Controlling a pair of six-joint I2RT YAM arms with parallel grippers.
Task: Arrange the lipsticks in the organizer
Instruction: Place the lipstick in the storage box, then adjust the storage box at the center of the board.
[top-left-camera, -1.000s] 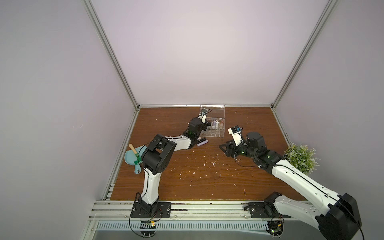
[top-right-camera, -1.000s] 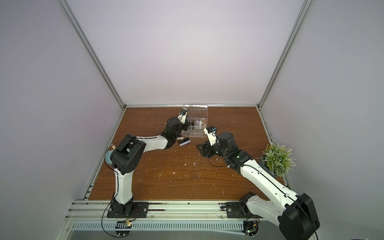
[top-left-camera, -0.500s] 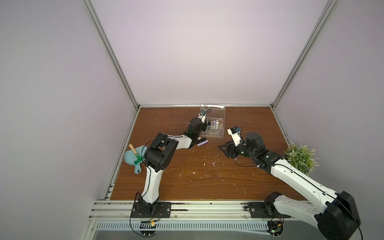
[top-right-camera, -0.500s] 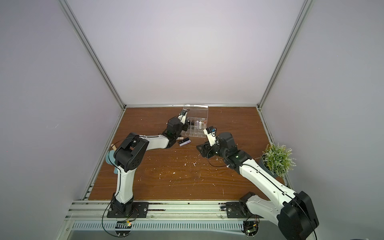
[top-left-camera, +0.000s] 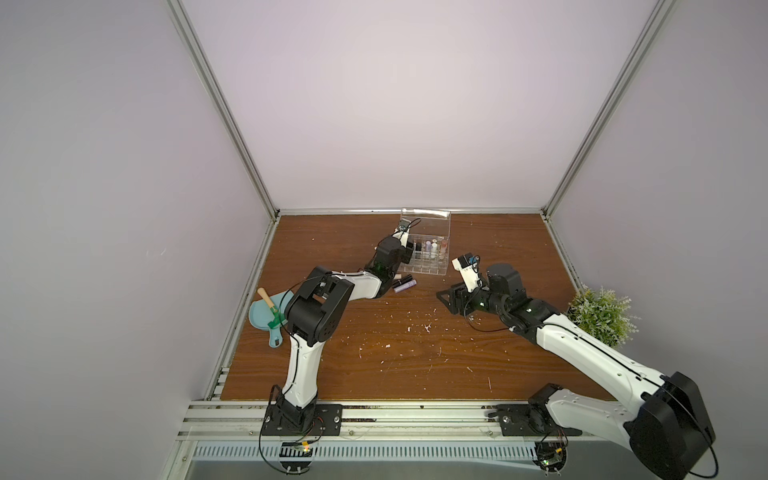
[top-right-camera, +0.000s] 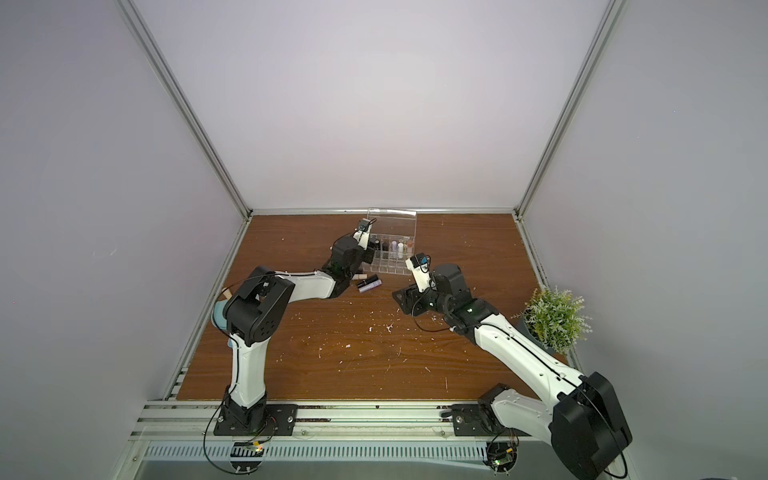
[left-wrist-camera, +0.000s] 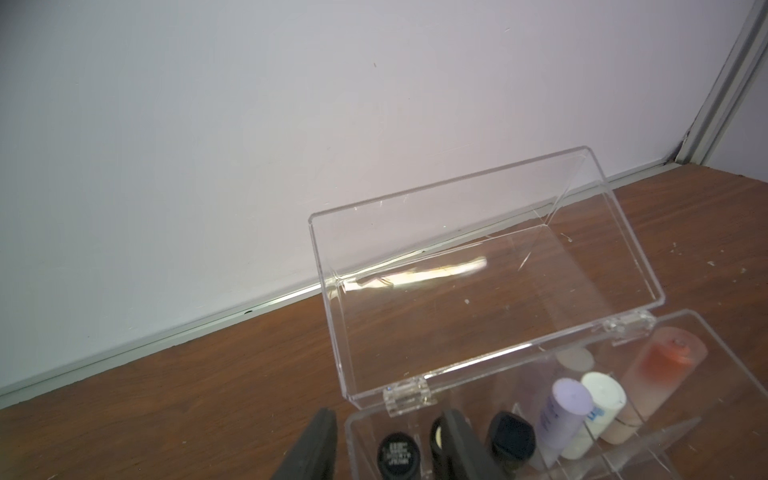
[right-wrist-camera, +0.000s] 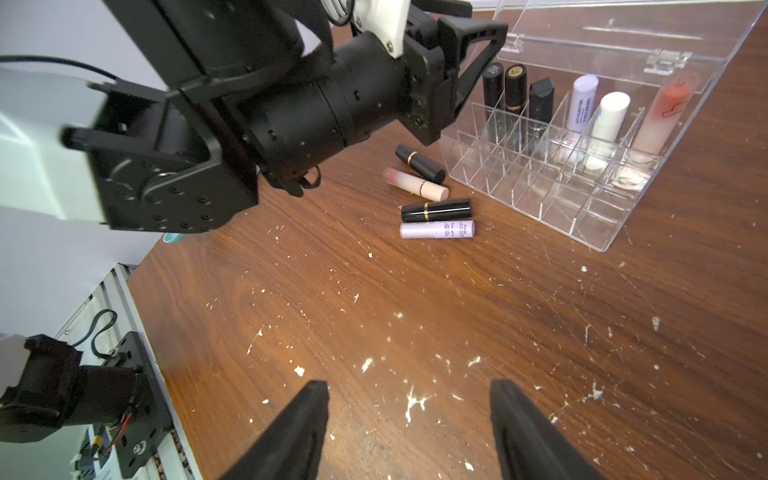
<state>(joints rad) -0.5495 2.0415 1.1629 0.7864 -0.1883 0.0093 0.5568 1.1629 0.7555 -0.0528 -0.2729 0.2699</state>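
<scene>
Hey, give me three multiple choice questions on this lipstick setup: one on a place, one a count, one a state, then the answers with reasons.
1. Where do the loose lipsticks lie? A in a drawer; B on the table beside the organizer; C on a shelf.
2. How many standing lipsticks does the organizer hold? A three; B six; C nine.
3. The organizer's lid is: A shut; B lying detached; C open on its hinges.
Answers: B, four tubes lie on the wood next to the clear box; B, six upright tubes stand in its back row; C, the lid stands tilted back on its hinges.
</scene>
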